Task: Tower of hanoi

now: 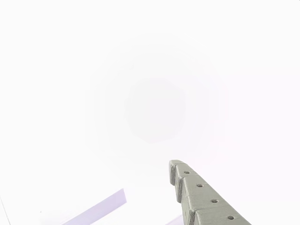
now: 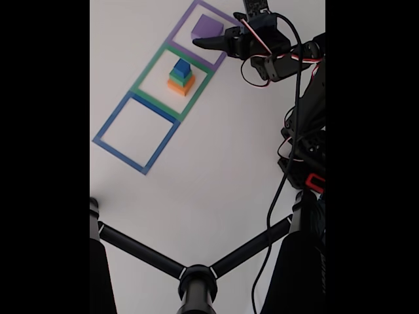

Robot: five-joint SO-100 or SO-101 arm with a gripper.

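In the fixed view three taped squares lie in a diagonal row on the white table. A purple block [image 2: 207, 27] sits in the purple square [image 2: 185, 19] at the top. Small orange, green and blue blocks form a stack [image 2: 181, 76] in the green square [image 2: 147, 70]; blue is on top. The blue square [image 2: 105, 131] holds nothing. My gripper [image 2: 204, 40] reaches in from the right, one dark finger lying along the purple block's near side. The other view is washed out and shows one grey finger [image 1: 201, 197] with nothing touching its tip.
The arm's body and cables [image 2: 304, 111] fill the right edge of the fixed view. A black camera stand [image 2: 196, 278] spreads its legs across the bottom. A strip of purple tape [image 1: 101, 208] shows in the other view.
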